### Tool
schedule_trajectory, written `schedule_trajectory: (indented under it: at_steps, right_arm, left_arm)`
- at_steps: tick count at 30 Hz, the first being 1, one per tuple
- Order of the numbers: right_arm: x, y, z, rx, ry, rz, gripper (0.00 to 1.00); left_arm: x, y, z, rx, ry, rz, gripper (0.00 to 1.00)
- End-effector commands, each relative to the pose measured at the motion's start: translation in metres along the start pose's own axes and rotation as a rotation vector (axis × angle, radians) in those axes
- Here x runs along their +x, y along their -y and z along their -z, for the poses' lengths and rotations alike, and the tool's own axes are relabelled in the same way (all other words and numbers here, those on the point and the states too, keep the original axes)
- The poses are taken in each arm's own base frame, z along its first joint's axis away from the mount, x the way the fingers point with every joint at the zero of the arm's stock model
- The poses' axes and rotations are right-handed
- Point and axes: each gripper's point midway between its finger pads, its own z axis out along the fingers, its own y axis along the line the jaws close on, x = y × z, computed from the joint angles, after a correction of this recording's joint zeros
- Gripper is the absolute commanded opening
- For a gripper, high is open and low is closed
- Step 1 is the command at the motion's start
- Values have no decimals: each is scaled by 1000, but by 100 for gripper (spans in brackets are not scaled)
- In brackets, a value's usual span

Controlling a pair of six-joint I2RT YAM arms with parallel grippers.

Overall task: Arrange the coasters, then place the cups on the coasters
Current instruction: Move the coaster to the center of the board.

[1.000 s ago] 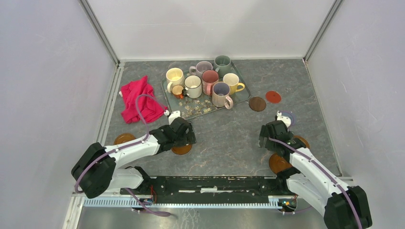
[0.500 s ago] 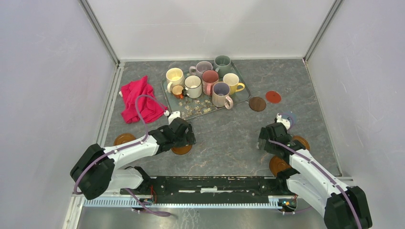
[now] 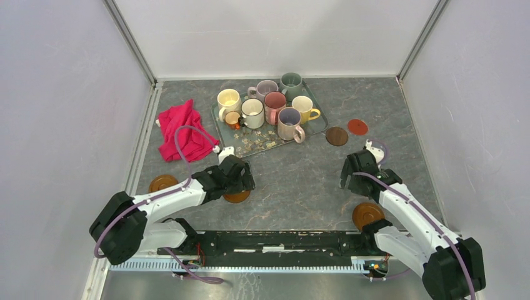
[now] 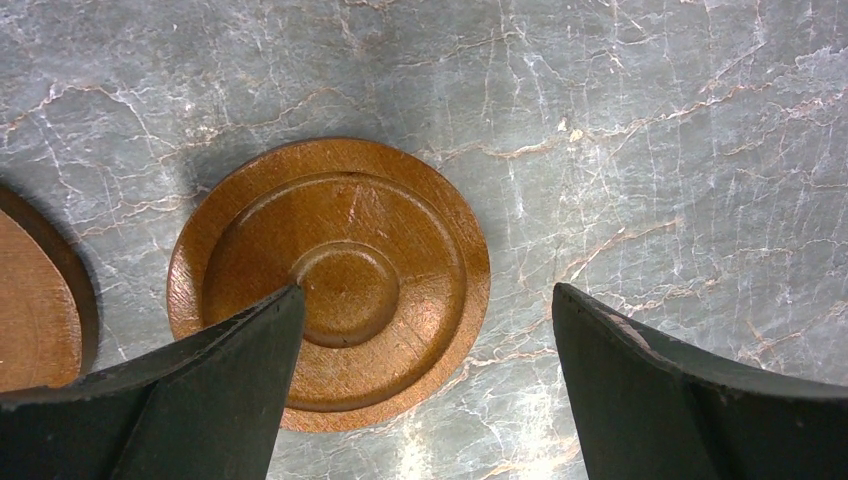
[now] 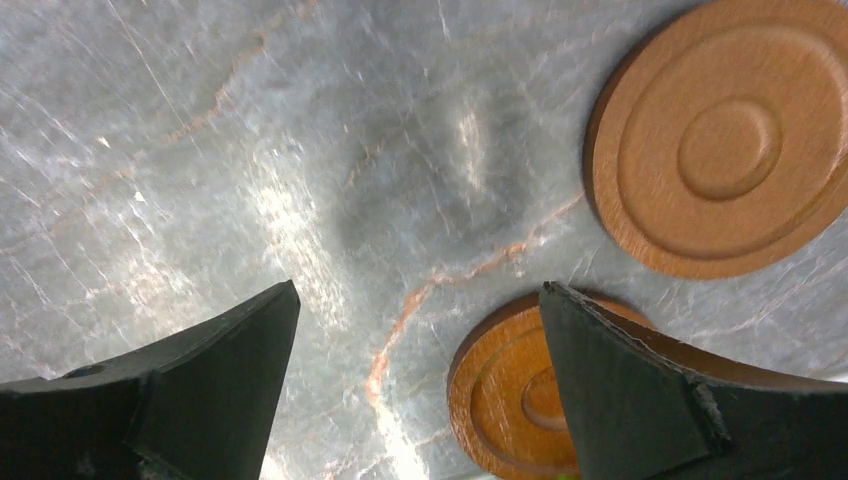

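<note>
My left end effector hung wide open, holding nothing, with the orange-brown coaster directly beneath, offset toward one finger. The right end effector gaped empty too.

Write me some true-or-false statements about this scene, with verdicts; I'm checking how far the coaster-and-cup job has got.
1. Every mug stands on the tray. True.
2. The left jaws are shut on a coaster. False: the left gripper is open above an orange-brown coaster that lies on the table.
3. The red coaster lies beside the dark brown coaster, right of the tray. True.
4. One mug already sits on a coaster. False: no coaster bears a mug.
5. The red cloth lies on the tray. False: the red cloth lies on the table, left of the tray.
</note>
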Motion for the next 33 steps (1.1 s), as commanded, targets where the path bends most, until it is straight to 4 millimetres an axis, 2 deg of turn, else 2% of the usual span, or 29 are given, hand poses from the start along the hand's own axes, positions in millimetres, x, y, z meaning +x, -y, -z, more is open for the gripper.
schedule_trajectory:
  at_steps: [1,3,10,17,23,27,33]
  right_arm:
    - [34,9,6,26,-139,-38,98]
    - [44,6,3,-2,-154,-64,98]
    - [55,9,-1,5,-166,-111,98]
    - [76,9,-11,-2,-213,-139,98]
    - [80,3,-16,-37,-217,-149,98]
    - [84,-9,-17,-98,-240,-148,98]
    - [72,-28,-15,-171,-219,-151,98]
  left_arm:
    - [2,-7,2,-6,-1,-23,100]
    - [1,-7,3,-3,2,-23,100]
    - [0,-8,3,4,3,-20,100]
    - [3,-7,3,11,-14,-22,100]
    - [14,-6,2,33,-54,-22,100]
    - [15,-5,3,39,-62,-21,100]
    - [10,-2,6,38,-53,-24,100]
